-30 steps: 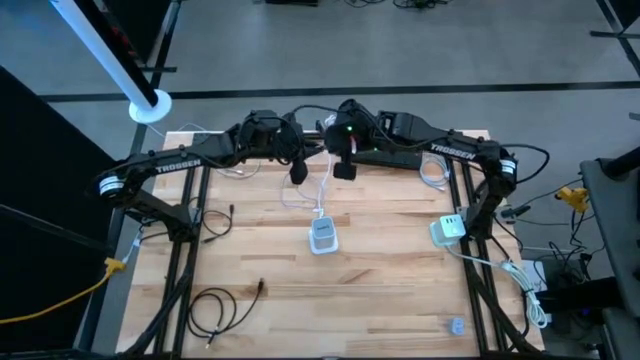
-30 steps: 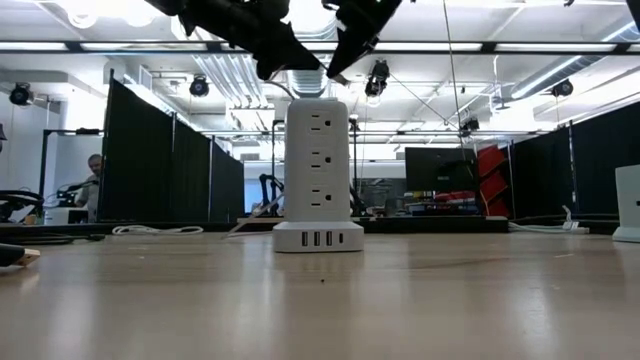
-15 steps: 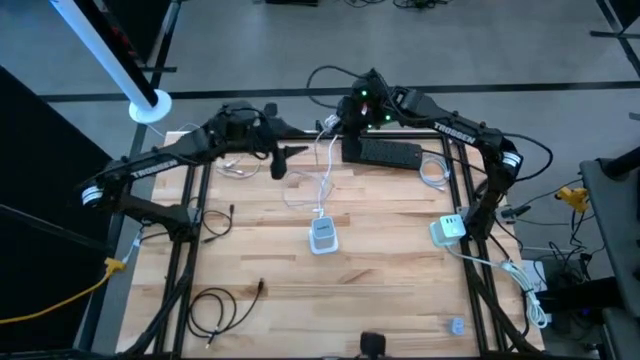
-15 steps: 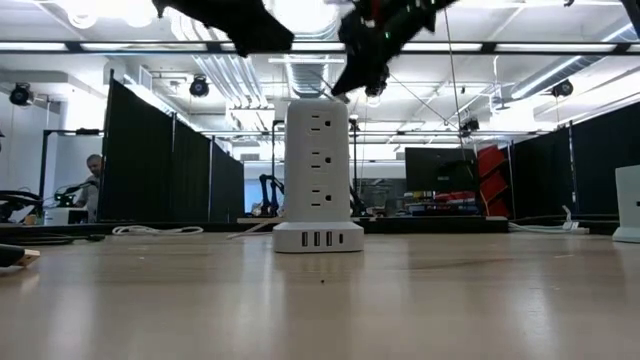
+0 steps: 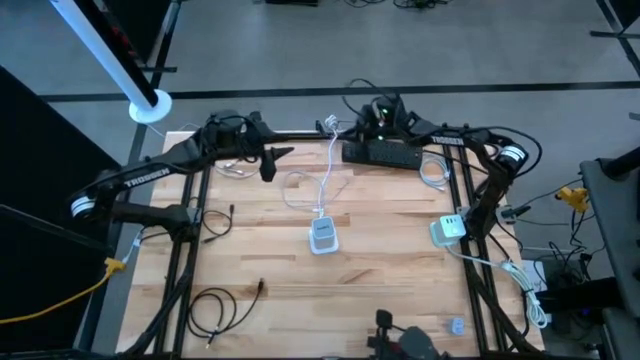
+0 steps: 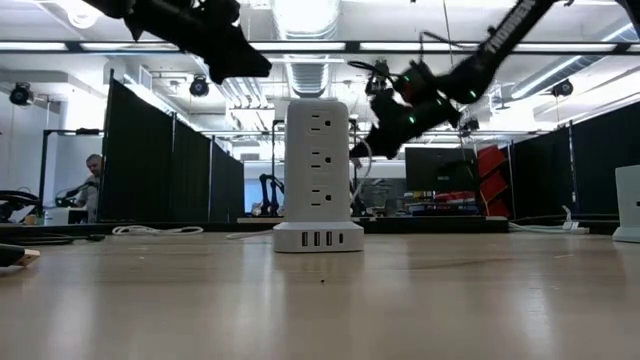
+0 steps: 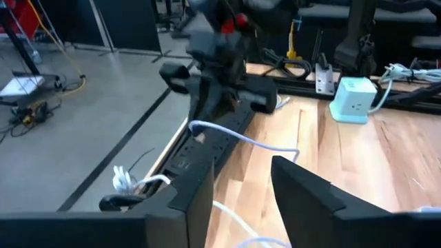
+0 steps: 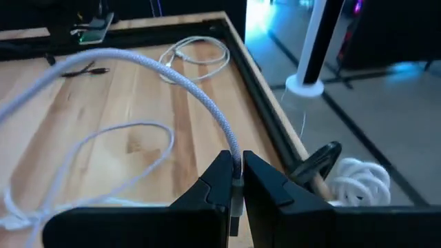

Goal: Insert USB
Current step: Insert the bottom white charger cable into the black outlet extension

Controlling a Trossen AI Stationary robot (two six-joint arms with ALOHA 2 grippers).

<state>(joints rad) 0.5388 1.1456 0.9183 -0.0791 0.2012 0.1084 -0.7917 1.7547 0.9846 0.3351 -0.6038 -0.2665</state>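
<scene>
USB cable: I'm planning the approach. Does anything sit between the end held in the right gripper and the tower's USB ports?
Mainly the tower itself: its USB ports face the near table edge, while the right gripper, shut on the USB cable, is beyond its far side. Otherwise only the cable's own slack lies between.

USB plug hidden between right pincer [image 8: 234,180] fingers, dark object [image 5: 400,345] cut off, perhaps a person

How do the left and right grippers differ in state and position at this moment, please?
The right gripper is shut on the white cable; the left gripper stands open and holds nothing. The right gripper hovers above the black power strip at the table's far edge; the left gripper hangs over bare wood. Both are raised off the table.
</scene>
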